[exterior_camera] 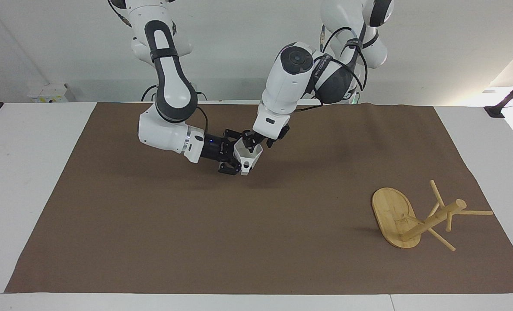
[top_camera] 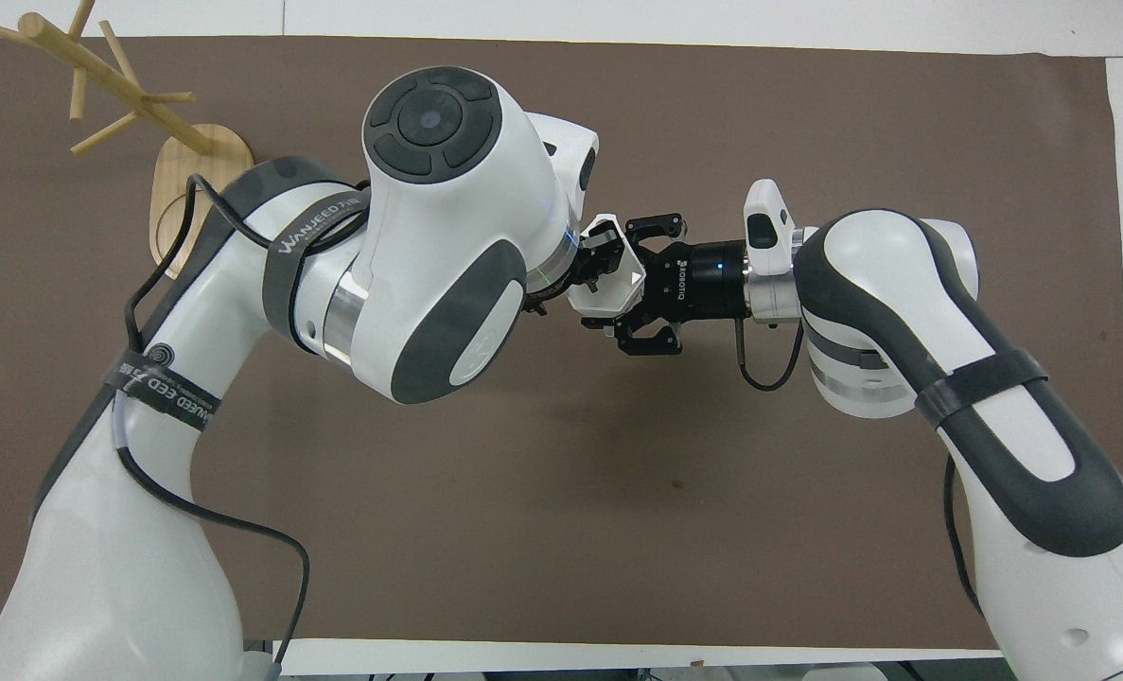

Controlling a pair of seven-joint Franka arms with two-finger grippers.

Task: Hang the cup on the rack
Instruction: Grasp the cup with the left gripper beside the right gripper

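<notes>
Right gripper extends horizontally, fingers clamped on the cup. Left gripper angles down into the cup's mouth; finger state indeterminate.
</notes>
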